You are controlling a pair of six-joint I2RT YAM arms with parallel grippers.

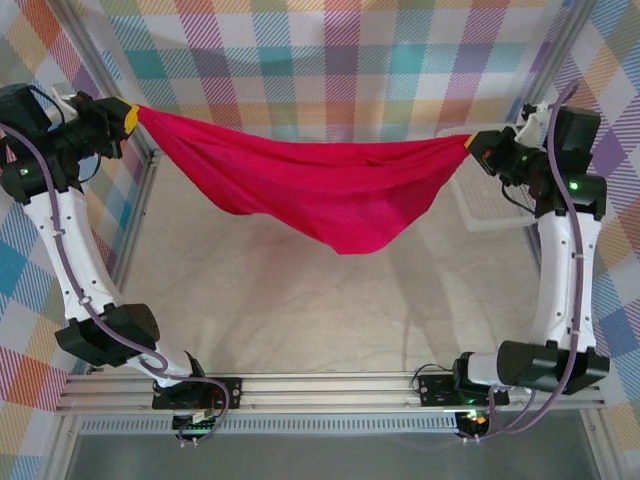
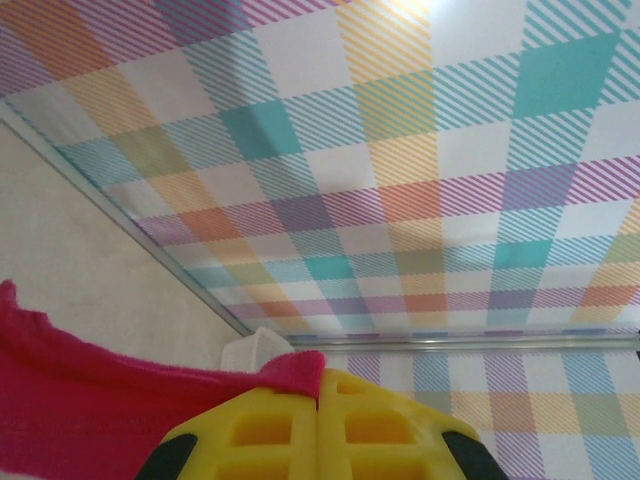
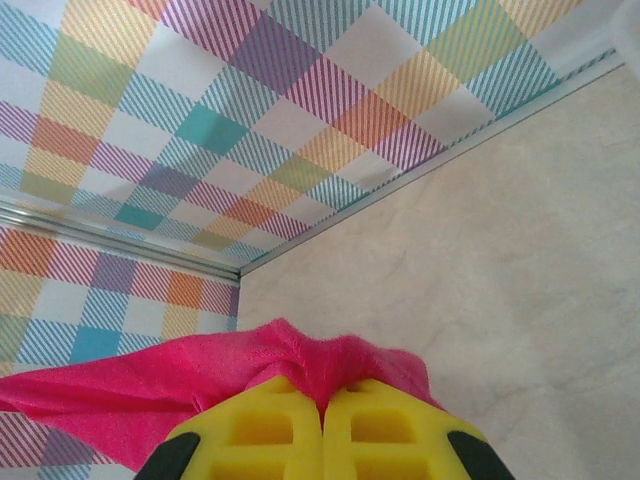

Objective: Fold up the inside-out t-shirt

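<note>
Pale marbled tabletop point(image 1: 300, 300) lies below me, boxed in by plaid walls point(image 1: 330, 60) in teal, orange, purple and yellow, with an aluminium rail point(image 1: 330, 385) along the near edge where my two bases are bolted. Both my arms reach up and outward, one to each side of the table. The shirt point(image 1: 330, 190) hangs in the air between them, stretched like a hammock across the far half of the table. My left gripper point(image 1: 130, 117) is at the far left, clamped on one end of the red cloth; my right gripper point(image 1: 470, 142) is at the far right, clamped on the other end. The upper edge runs between the two grips with a slight sag, and the wrinkled body droops below it in a curve, lowest a little right of centre. From above I cannot tell whether that lowest fold touches the tabletop. Through my left wrist camera the yellow pads point(image 2: 270, 430) are pressed together, a small peak of red poking up at their seam and the rest trailing off to the left. Through my right wrist camera the pads meet the same way, with cloth bunched over their tips and running away to the left.
</note>
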